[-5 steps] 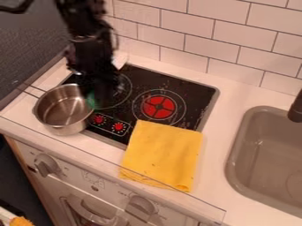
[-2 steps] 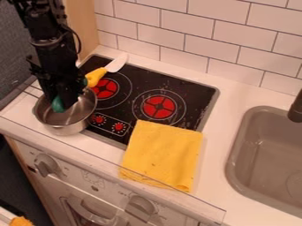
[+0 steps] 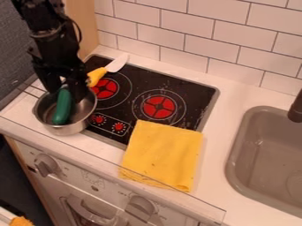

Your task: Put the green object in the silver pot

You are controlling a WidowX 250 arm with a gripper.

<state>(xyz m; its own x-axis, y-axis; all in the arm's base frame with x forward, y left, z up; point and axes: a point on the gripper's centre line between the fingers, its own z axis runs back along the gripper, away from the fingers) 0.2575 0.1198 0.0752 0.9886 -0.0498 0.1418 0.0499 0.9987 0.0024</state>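
GREEN OBJ IN SILVER POT, HAND OPEN OVER IT

Smooth, elongated, rounded dark-green object [image 3: 62,107] lies inside the round silver metal pot [image 3: 72,128], L of frame, slightly slanted, upper end btwn the fingers of the black two-finger hand [image 3: 65,94]. Hand is open, fingers apart either side of that end; can't tell if either touches it.

Nearby: knife w/ yellow handle [image 3: 96,76] & flat white blade [image 3: 118,62], upper L of frame on the cooktop, handle end right by the hand's R side; can't tell if touching. Hand & arm hide part of the pot's far rim. Pot's thin rod handle [image 3: 29,89] sticks out to the upper L. Folded yellow cloth [image 3: 162,154], soft, creased, lies ctr-low, over the cooktop's near edge & onto the white counter [image 3: 212,185].

Counts: 1 green obj, 1 pot, 1 knife, 1 cloth; 2 red burner discs & 2 small red control marks on 1 flat black cooktop [image 3: 191,90]; 2 big round knobs [image 3: 140,205] on the oven front, lower L to ctr.

Also: smooth grey sink [image 3: 265,150] w/ rounded corners, R side; dark faucet [image 3: 296,108], R edge; white rect. tiles [image 3: 227,44] w/ dark grout, top; clear see-thru strip [image 3: 194,207] along counter's front edge; rough orange thing [image 3: 21,221], btm L corner.
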